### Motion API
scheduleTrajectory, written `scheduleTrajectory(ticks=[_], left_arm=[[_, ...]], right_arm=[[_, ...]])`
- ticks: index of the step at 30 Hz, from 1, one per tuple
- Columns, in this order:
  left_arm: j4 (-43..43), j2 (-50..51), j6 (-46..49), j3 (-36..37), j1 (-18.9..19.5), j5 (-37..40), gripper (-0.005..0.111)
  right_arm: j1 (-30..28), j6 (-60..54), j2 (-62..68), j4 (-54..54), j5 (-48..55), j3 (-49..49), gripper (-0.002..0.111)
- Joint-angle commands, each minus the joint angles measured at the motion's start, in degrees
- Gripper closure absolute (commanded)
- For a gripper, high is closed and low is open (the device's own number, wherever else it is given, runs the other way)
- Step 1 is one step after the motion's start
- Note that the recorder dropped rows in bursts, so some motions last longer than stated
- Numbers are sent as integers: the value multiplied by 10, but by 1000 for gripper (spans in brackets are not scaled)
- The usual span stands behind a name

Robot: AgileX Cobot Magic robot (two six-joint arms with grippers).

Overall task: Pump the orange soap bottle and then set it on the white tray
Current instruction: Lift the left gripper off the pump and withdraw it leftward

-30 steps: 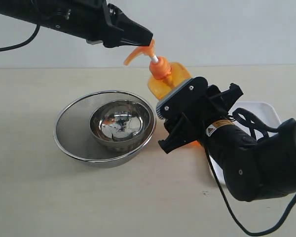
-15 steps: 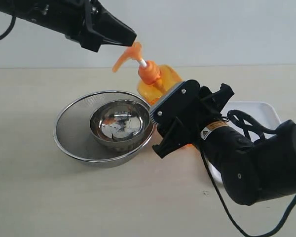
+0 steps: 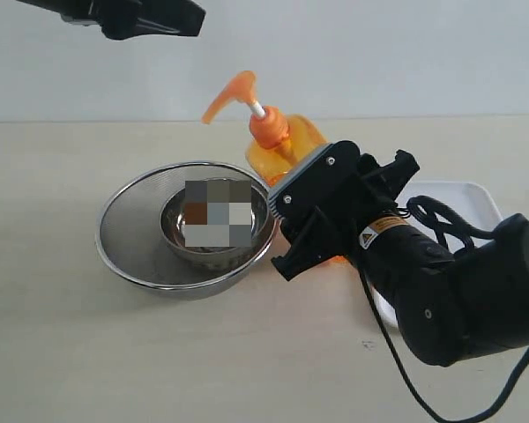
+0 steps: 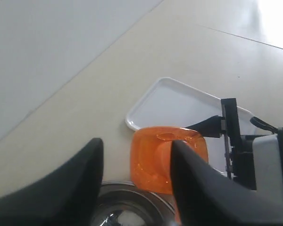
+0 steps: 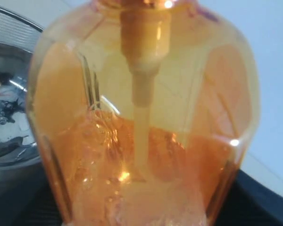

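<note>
The orange soap bottle (image 3: 289, 148) leans toward the bowls, its pump head (image 3: 232, 92) raised on the white stem. My right gripper (image 3: 339, 198) is shut on the bottle's lower body and hides its base. In the right wrist view the translucent bottle (image 5: 141, 122) fills the picture. My left gripper (image 3: 187, 18) hangs high at the upper left, well clear of the pump, open with nothing between its fingers (image 4: 75, 188). From it I look down on the bottle (image 4: 155, 160) and the white tray (image 4: 172, 103). The tray (image 3: 465, 201) lies flat behind my right arm.
A small steel bowl (image 3: 213, 227) sits inside a wide mesh steel bowl (image 3: 132, 238) just left of the bottle, its rim close to my right gripper. A black cable (image 3: 441, 216) from the right arm crosses over the tray.
The left gripper has lifted up and to the left off the pump head and opened. The bottle first shifted left in the right gripper, then stayed put.
</note>
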Motion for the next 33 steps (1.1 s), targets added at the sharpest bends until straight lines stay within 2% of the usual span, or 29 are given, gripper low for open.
scheduleTrajectory(ticks=[1, 2, 3, 4, 5, 6, 11, 15, 17, 25, 33], left_arm=[[22, -27, -49, 22, 9, -39, 60], [18, -33, -49, 29, 10, -51, 63], [16, -51, -42, 51, 10, -77, 75], [16, -59, -35, 63, 10, -85, 82], [2, -83, -24, 90, 10, -105, 98], [-8, -96, -20, 102, 10, -111, 102], [-162, -186, 120, 216, 10, -159, 102], [-373, -282, 290, 355, 10, -211, 102], [-429, -308, 364, 404, 10, -204, 102], [-429, -406, 375, 518, 10, -196, 102], [-429, -501, 327, 604, 10, -188, 102]], right_arm=[[1, 9, -2, -6, -15, -3, 104], [1, 9, -2, -6, -15, -3, 104], [1, 9, -2, -6, -16, -3, 104], [1, 9, -2, -6, -16, -3, 104], [1, 11, -2, -6, -16, -3, 104], [1, 11, -2, -6, -16, -3, 104], [1, 20, -2, -6, -16, -3, 104], [1, 27, -2, -6, -17, -3, 104], [1, 33, -2, -6, -19, -3, 104], [1, 43, -2, -6, -21, -3, 104], [1, 63, -2, -3, -31, -3, 104]])
